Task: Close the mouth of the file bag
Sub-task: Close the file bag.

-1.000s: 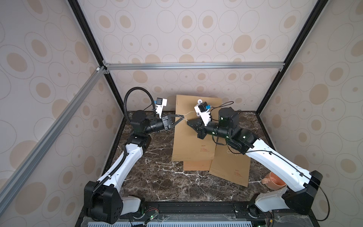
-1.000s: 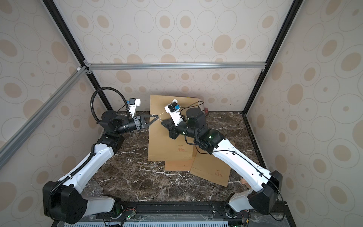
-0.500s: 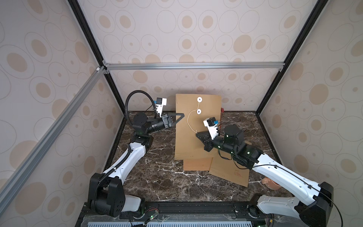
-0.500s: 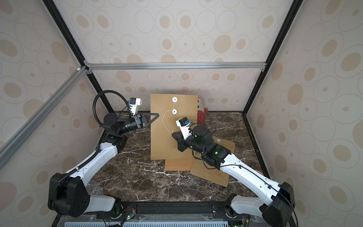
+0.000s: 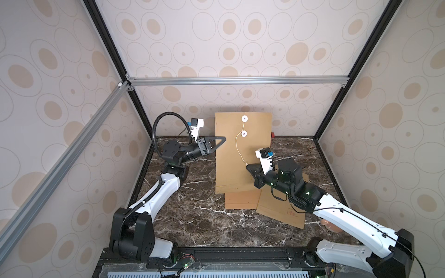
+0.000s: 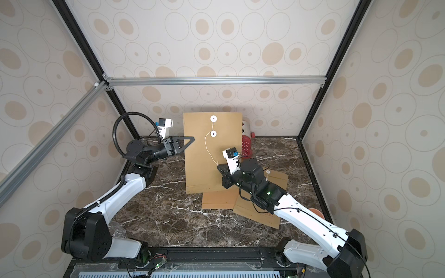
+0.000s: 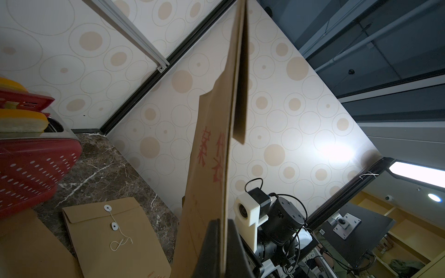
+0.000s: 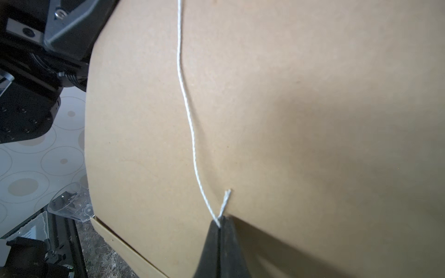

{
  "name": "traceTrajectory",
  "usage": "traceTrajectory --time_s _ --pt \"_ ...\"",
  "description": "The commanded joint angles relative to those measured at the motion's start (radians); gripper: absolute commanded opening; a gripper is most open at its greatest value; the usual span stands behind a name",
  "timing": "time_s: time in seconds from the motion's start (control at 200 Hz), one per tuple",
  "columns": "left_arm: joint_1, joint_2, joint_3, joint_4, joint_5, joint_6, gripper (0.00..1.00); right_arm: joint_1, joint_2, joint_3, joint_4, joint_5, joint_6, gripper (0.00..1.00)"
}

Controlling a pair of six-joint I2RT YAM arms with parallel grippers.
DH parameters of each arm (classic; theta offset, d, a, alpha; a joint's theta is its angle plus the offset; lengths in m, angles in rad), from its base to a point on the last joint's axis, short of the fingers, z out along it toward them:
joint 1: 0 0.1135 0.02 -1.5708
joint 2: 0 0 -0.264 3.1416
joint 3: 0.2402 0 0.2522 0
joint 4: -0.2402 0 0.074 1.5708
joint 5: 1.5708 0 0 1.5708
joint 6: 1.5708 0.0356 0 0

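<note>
Marble counter [image 5: 192, 216] below — file bag [image 5: 228, 156] upright at frame centre, edge pinched in shut left jaws; right jaws clamped on string [image 8: 185, 96] end. Likely winding step — next, loop string round lower button [image 5: 244, 133], keeping tension.

— What do we have in our left claw [image 5: 225, 138]?
— The file bag [image 5: 228, 166], pinched at the edge nearest the claw tip. It stands upright, and its top rises above the claw in front of the back wall [image 5: 240, 96].
— And our right claw [image 5: 247, 165]?
— It's closed on the end of the white string [image 5: 238, 148]. The string climbs from the claw tip to the lower disc [image 5: 244, 133], and the upper disc [image 5: 244, 118] sits just beyond.
— What do we see beneath that claw?
— Flat envelopes [image 5: 240, 202] lying on the marble table [image 5: 197, 216], partly tucked behind the bag's bottom edge.
</note>
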Motion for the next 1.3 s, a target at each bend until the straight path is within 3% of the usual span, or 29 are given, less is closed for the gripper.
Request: traceTrajectory --time_s 0.0,0.25,0.681,0.816,1.002,1.297 --pt "-0.005 -0.004 0.010 0.072 0.012 -0.028 0.00 -0.007 -0.028 -0.016 -0.037 0.038 0.007 0.00" --pt "-0.005 0.002 0.008 0.083 0.011 -0.035 0.00 -0.074 -0.086 -0.077 -0.063 0.020 0.067 0.00" --pt "-0.005 0.027 0.006 0.110 0.008 -0.066 0.00 -0.087 -0.048 -0.065 -0.080 0.041 0.090 0.00" --pt "-0.005 0.018 0.019 -0.021 0.017 0.020 0.00 -0.089 -0.031 0.003 -0.121 0.031 0.069 0.00" --pt "-0.004 -0.040 0.058 -0.357 0.014 0.254 0.00 -0.131 -0.033 0.121 -0.246 0.068 0.049 0.00" --pt "-0.004 -0.073 0.056 -0.340 0.014 0.252 0.00 -0.275 0.037 0.285 -0.390 -0.057 0.057 0.00"
